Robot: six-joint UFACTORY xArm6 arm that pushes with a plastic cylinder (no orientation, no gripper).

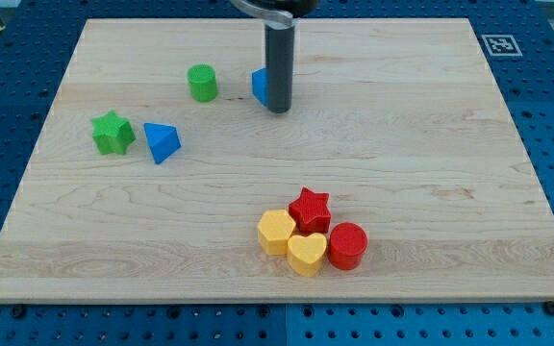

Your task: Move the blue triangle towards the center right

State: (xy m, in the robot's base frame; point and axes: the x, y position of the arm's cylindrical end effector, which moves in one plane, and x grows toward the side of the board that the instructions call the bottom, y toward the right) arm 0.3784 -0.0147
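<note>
The blue triangle (162,142) lies on the wooden board at the view's left, just right of the green star (113,133). My dark rod comes down from the view's top, and my tip (278,109) rests on the board at the upper middle. It stands well to the right of and above the blue triangle, apart from it. A second blue block (259,86) sits right against the rod's left side, mostly hidden by it, so its shape cannot be made out.
A green cylinder (202,83) stands left of the rod. At the lower middle sits a cluster: red star (310,209), yellow hexagon (276,232), yellow heart (307,253), red cylinder (347,244). A marker tag (499,44) is at the top right corner.
</note>
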